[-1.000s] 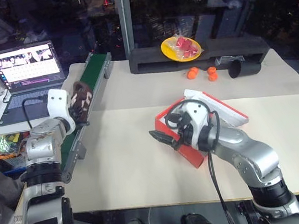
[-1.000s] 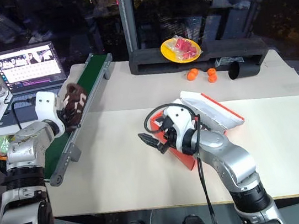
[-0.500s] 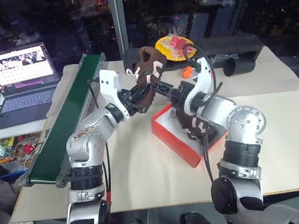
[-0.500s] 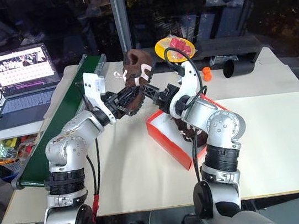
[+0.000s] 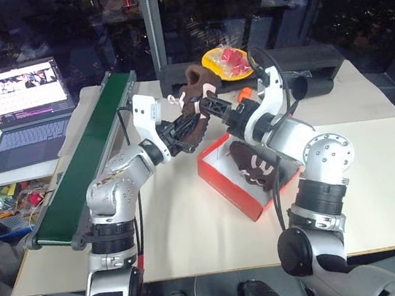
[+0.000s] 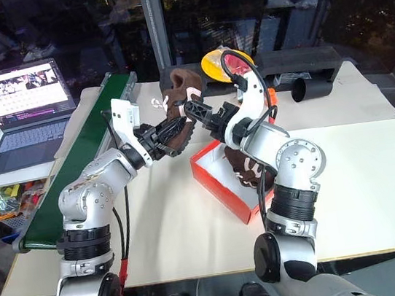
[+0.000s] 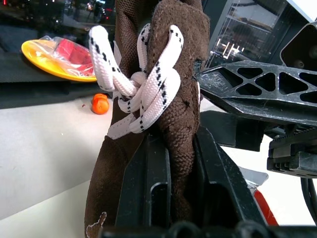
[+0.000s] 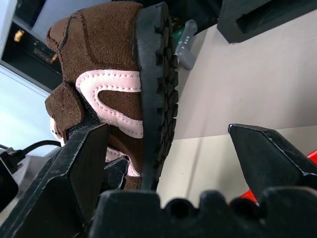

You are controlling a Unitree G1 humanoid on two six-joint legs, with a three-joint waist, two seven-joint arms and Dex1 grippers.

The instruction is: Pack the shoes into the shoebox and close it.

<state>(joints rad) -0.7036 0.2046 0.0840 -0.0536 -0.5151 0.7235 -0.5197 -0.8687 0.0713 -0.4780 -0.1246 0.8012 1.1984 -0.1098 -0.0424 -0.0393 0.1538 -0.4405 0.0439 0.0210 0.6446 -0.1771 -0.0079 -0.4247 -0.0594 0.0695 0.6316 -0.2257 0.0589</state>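
Observation:
A brown shoe point(image 5: 190, 83) with white laces point(image 7: 141, 82) hangs toe-down above the far left corner of the red shoebox point(image 5: 221, 186). My left gripper point(image 5: 188, 125) is shut on its laced upper point(image 7: 181, 129). My right gripper point(image 5: 212, 107) meets it from the other side and stands open, its fingers point(image 8: 81, 166) wide apart on both sides of the black sole point(image 8: 158, 84), apart from it. The other brown shoe point(image 5: 254, 166) lies inside the open box.
A green conveyor belt point(image 5: 91, 152) runs along the table's left side, with a laptop point(image 5: 19, 92) beyond it. A yellow plate point(image 5: 224, 64) sits on a black foam block point(image 5: 321, 57). Small orange pieces point(image 5: 245, 95) and a tipped black cup point(image 5: 312, 86) lie behind the box.
My left gripper carried the shoe from the conveyor rightward to above the box. My right gripper rose from the box's front and brought its open fingers around the shoe's sole. The camera view shifted.

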